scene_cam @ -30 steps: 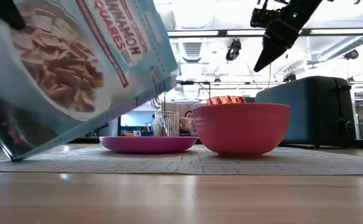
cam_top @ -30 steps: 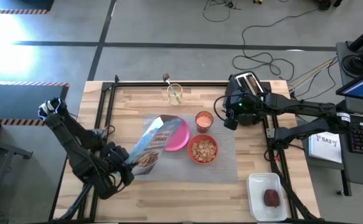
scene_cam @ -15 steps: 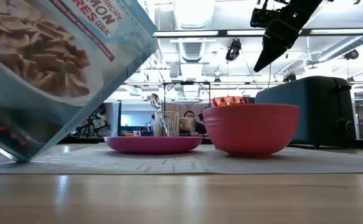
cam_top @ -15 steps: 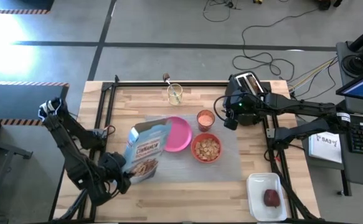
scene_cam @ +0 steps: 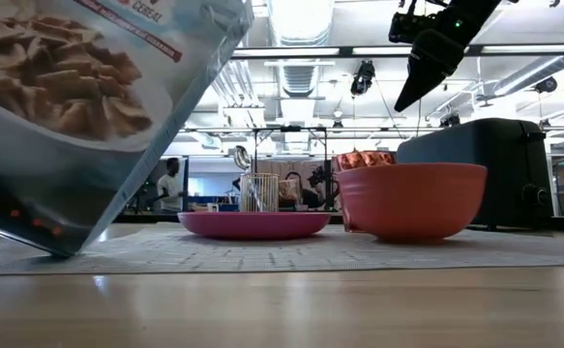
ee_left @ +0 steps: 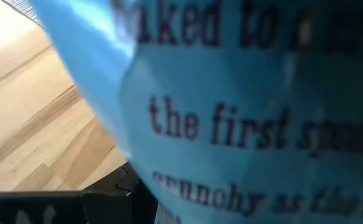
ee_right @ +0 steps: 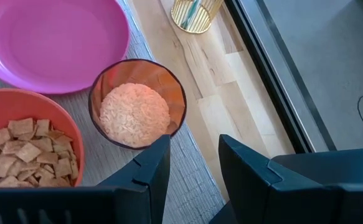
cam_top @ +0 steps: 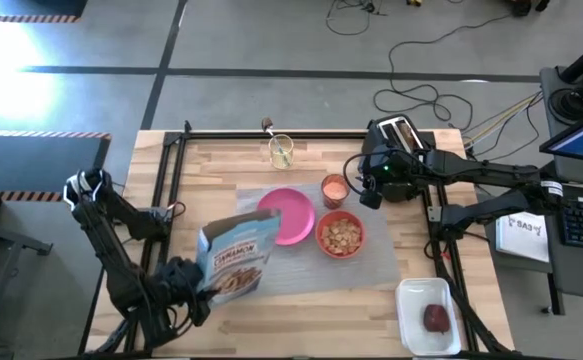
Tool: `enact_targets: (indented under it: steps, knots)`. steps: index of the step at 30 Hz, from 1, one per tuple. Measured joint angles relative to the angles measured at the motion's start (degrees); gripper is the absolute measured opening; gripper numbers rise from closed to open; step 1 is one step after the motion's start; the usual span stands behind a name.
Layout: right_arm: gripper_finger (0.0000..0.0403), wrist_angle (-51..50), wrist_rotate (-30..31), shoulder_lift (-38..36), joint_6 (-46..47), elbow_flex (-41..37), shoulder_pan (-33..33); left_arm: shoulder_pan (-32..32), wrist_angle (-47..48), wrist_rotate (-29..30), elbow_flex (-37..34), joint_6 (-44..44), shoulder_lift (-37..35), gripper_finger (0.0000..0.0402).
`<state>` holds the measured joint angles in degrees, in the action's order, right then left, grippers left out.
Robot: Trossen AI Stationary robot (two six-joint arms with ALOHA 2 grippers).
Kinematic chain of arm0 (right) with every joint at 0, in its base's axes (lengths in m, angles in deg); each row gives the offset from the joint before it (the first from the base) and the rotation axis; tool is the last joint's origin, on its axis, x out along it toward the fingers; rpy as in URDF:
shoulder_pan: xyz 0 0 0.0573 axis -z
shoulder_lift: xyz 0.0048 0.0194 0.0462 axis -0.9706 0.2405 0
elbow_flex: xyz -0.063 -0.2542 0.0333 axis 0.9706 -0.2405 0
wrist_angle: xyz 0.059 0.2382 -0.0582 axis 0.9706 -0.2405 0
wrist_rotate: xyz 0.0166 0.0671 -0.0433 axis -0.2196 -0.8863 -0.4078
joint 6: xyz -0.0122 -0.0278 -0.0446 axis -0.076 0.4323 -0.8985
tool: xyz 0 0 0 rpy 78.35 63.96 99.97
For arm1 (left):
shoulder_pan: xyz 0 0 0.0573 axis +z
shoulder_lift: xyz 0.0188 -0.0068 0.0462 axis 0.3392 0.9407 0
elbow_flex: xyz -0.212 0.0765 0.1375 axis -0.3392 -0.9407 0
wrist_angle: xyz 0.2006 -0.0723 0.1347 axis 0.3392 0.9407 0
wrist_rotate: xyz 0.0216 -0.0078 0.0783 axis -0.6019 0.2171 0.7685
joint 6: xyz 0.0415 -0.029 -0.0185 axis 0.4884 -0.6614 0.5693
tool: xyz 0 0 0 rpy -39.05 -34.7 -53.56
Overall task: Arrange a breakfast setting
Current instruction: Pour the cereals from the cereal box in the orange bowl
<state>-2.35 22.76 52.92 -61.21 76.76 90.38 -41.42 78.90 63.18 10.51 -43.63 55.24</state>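
Observation:
My left gripper is at the near left, shut on a blue cereal box, which fills the left wrist view. A grey placemat bears a pink plate, a red-orange bowl of cereal squares, and an orange-tinted cup of pale grains. My right gripper is open and empty, high above the table just right of the cup. A dark-red fruit lies on the white tray. No spoon or toast shows. My left gripper holds the cereal box at its lower left part, coming from the table's near left. One finger shows against the box's front. The box stands nearly upright, tilted, its open top up. Its lower corner is at the mat's near left; touching or not, I cannot tell.
A black toaster stands at the far right, beside my right arm. A clear glass and a small dark object stand at the far edge. Bare wood lies along the near edge.
My left gripper has drawn back toward the table's near left edge. It has tipped the cereal box from slanting over the plate toward the bowl back to nearly upright. The mat with plate, bowl and cup has shifted a little toward the right.

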Motion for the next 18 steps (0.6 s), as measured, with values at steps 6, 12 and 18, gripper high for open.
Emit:
enact_targets:
  steps: [6, 12, 18]
  knots:
    - [0.0128, 0.0, 0.0, 0.0, 0.0, 0.0, 0.0, -2.4, 0.5, 0.6, -0.1, -0.9, 0.6, 0.0179]
    - [0.0128, 0.0, 0.0, 0.0, 0.0, 0.0, 0.0, -5.6, 0.9, 0.8, -0.3, -3.1, 0.7, 0.0179]
    - [0.0128, 0.0, 0.0, 0.0, 0.0, 0.0, 0.0, -8.0, -1.4, -1.2, -0.2, -5.4, 2.1, 0.0179]
